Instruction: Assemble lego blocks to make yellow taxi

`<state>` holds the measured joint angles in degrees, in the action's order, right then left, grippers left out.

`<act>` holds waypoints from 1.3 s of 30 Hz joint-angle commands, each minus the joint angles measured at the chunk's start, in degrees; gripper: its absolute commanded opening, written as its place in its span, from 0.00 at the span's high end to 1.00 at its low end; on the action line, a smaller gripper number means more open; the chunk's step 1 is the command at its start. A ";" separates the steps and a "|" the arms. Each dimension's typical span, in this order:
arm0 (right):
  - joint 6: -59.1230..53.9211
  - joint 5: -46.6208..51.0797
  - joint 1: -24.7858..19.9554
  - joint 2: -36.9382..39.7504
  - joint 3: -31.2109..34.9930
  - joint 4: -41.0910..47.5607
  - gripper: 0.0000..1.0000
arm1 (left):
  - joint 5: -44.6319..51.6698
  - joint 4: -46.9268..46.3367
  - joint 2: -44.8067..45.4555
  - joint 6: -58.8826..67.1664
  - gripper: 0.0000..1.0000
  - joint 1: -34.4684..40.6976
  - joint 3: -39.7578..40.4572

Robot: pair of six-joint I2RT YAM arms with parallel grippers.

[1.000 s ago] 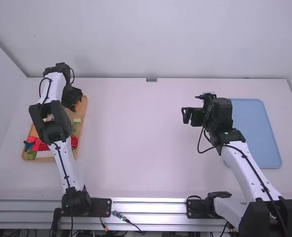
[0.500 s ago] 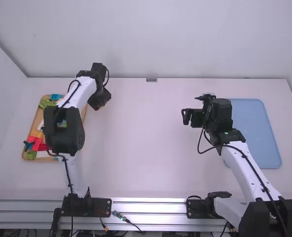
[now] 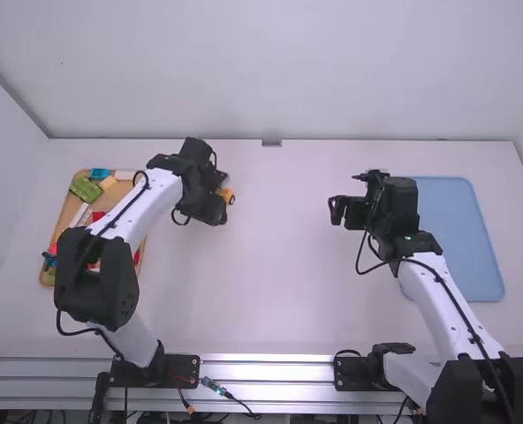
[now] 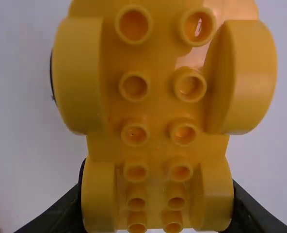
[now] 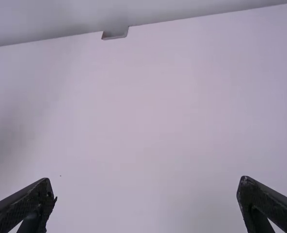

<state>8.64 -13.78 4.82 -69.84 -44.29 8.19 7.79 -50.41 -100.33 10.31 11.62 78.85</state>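
Desk (image 3: 279, 283): white, mid-frame.
Yellow wheeled base (image 4: 158, 121): left of centre in the high view, studded top bared.
Left pincer (image 4: 155, 208): clamped on base.
Right pincer (image 5: 146, 187): spread, empty.
Placement: 4 wheels (image 4: 252, 75) should be turned down, base released only when level.

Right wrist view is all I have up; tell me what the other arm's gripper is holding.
Observer: The left gripper is shut on a yellow car-base block.

Operator: Place that gripper for me relative to the wooden tray.

Observer: In the high view it is off the wooden tray, just to its right, over or at the white table.

Operator: Locate the blue board.

Observer: The blue board is at the right side of the table.
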 commanded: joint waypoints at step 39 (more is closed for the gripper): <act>-0.09 -0.35 -1.73 4.20 -1.92 3.02 0.01 | -10.71 16.81 0.37 46.05 0.01 22.12 -19.15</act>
<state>8.60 -13.85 3.05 -66.83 -44.29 11.16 -2.28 -33.21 -100.33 56.80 34.02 57.95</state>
